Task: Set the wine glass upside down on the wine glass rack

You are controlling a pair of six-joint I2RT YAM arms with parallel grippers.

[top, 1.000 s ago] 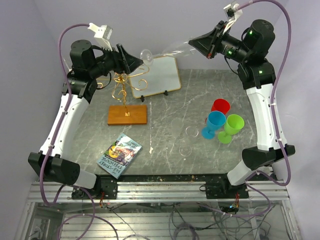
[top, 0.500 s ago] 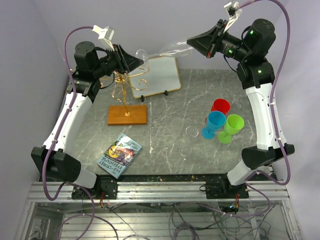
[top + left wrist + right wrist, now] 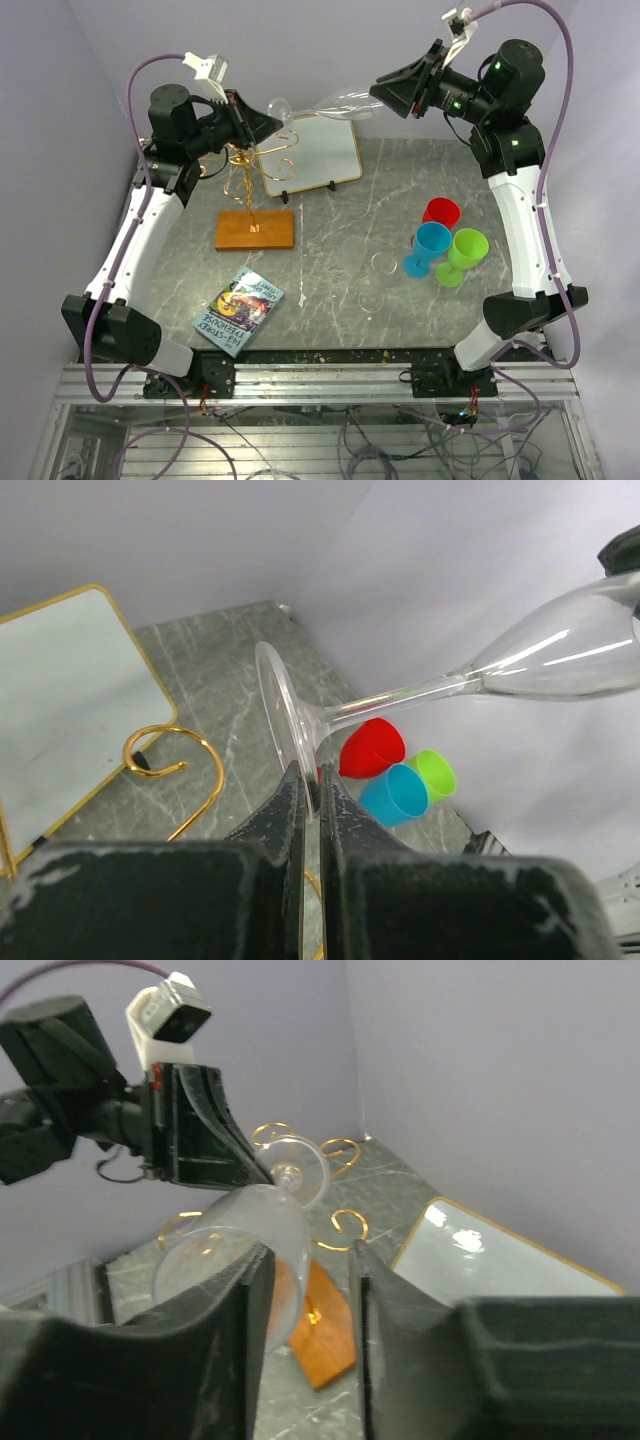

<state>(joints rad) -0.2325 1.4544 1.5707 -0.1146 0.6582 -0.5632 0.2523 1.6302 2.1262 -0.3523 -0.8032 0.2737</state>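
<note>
The clear wine glass (image 3: 338, 101) hangs nearly level high above the table's back, between both arms. My left gripper (image 3: 272, 122) is shut on the edge of its round foot (image 3: 284, 712); in the left wrist view the stem (image 3: 420, 692) runs right to the bowl. My right gripper (image 3: 308, 1252) stands open round the bowl's rim (image 3: 240, 1232): the rim leans on the left finger (image 3: 215, 1360) and the right finger is clear of it. The wine glass rack (image 3: 245, 172), gold wire scrolls on an orange-brown wooden base (image 3: 255, 229), stands below the left gripper.
A white gold-framed board (image 3: 312, 150) leans behind the rack. Red (image 3: 440, 213), blue (image 3: 430, 246) and green (image 3: 466, 252) plastic cups stand at the right. Two clear round glass items (image 3: 383, 263) sit mid-table, and a book (image 3: 240, 310) lies at the front left.
My left gripper has closed onto the glass's foot. My right gripper's jaws have parted from the bowl. The glass has shifted slightly left.
</note>
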